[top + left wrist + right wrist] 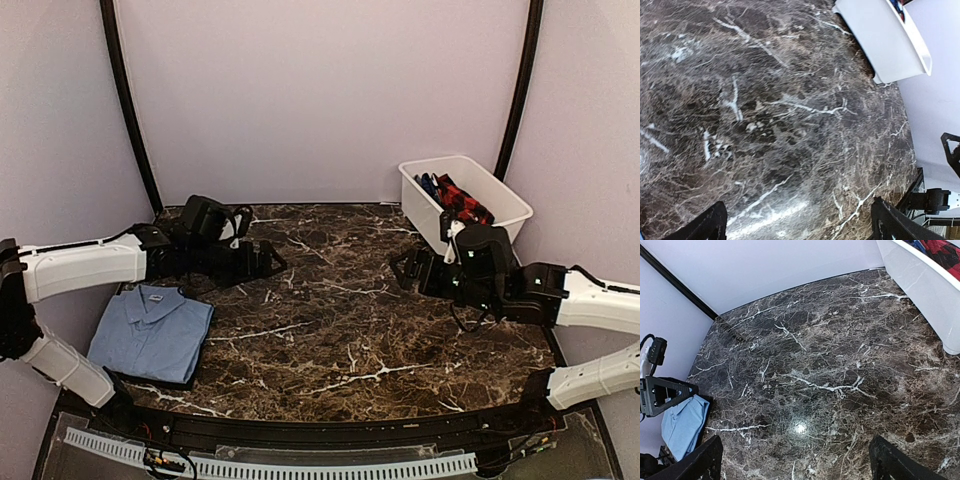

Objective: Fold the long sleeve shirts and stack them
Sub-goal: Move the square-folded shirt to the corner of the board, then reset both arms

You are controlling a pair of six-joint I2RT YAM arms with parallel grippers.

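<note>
The light-blue shirt (150, 333) lies folded flat, collar up, a neat rectangle at the worktop's (330, 330) left edge. My left claw (266, 258) and right claw (404, 268) gape wide, both empty.

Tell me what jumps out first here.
A neatly folded light-blue shirt lies at the near-left corner of the dark marble table. A white bin at far right holds a red-black checked shirt. Both the left gripper and right gripper hang open over the middle, holding nothing.
</note>
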